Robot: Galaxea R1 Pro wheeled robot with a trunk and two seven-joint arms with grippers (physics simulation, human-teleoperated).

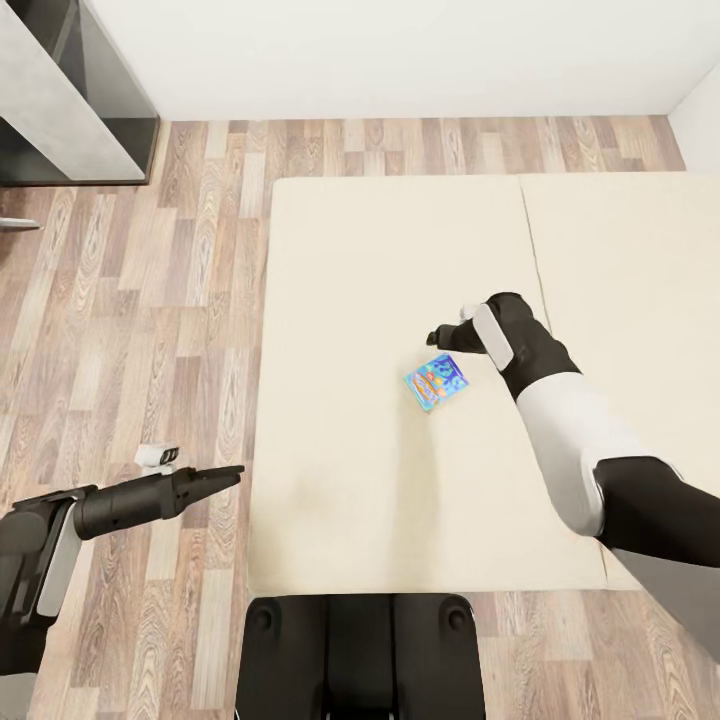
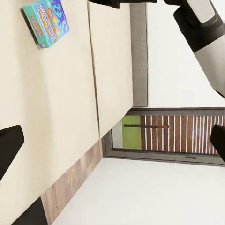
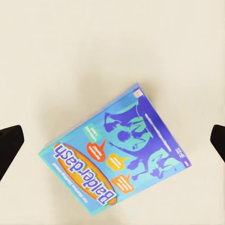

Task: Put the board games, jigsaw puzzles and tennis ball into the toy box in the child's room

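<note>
The left gripper (image 1: 228, 474) hangs over the wood-plank floor (image 1: 170, 300) beside the bed (image 1: 350, 280), its fingers spread wide open and holding nothing. Further right, the blue board game (image 1: 437, 381) lies flat on the cream mattress. The right gripper (image 1: 436, 337) hovers just above it, jaws spread wide.

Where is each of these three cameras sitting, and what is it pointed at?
Head view: on the robot's head, looking down at the bed; both arms show.
Left wrist view: on the left arm, looking across the bed toward a window; right arm shows.
Right wrist view: above the blue board game; dark fingertips at the edges.
All three share the game.
</note>
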